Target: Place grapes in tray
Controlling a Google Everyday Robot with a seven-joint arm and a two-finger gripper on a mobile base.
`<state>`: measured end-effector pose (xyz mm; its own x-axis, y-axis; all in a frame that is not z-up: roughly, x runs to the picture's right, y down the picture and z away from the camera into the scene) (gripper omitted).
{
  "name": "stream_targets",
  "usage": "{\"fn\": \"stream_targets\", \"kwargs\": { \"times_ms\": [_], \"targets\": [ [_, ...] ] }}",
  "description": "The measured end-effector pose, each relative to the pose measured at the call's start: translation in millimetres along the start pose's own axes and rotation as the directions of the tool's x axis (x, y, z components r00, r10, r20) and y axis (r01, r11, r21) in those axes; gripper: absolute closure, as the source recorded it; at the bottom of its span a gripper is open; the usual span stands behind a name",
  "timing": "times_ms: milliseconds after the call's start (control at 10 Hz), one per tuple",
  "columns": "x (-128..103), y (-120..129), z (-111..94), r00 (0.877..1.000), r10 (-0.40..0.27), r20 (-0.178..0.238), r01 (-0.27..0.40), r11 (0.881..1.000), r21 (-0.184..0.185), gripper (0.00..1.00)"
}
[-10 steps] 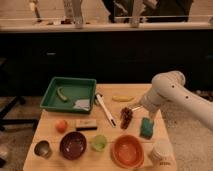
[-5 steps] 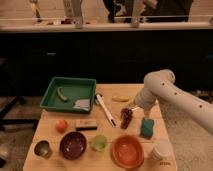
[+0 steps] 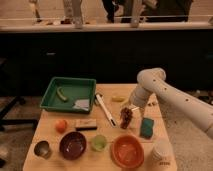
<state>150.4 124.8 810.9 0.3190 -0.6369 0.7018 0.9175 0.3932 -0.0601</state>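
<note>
The grapes (image 3: pixel 126 116), a small dark reddish-purple bunch, sit at the middle right of the wooden table. My gripper (image 3: pixel 131 107) hangs from the white arm directly above the grapes, several centimetres over their top. The green tray (image 3: pixel 55 87) stands at the back left of the table, well to the left of the gripper. It holds a small green item (image 3: pixel 61 94) and a grey piece (image 3: pixel 82 104).
A white utensil (image 3: pixel 104 110) lies between tray and grapes. A yellow item (image 3: pixel 118 98) is behind the grapes, a teal sponge (image 3: pixel 147 127) to their right. Along the front stand a metal cup (image 3: pixel 42 148), a purple bowl (image 3: pixel 73 145), a green cup (image 3: pixel 99 142), an orange bowl (image 3: pixel 127 150) and a white cup (image 3: pixel 161 149). An orange fruit (image 3: pixel 61 125) and a brown bar (image 3: pixel 86 123) lie at the left.
The arm has swung left and its elbow has risen, bringing the gripper more directly over the grapes. The grapes and the other objects have not moved.
</note>
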Motion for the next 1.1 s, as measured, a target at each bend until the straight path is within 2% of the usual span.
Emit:
{"fn": "stream_targets", "kwargs": {
  "times_ms": [300, 600, 900, 1100],
  "targets": [
    [9.7, -4.9, 24.5, 0.998, -0.046, 0.051, 0.049, 0.998, -0.045, 0.2],
    [13.3, -5.1, 38.1, 0.995, -0.064, 0.078, 0.07, 0.995, -0.076, 0.2],
    [20.7, -2.1, 42.1, 0.996, -0.064, 0.055, 0.067, 0.996, -0.06, 0.2],
    [26.6, -3.0, 48.7, 0.997, -0.066, 0.033, 0.068, 0.996, -0.062, 0.2]
  ]
}}
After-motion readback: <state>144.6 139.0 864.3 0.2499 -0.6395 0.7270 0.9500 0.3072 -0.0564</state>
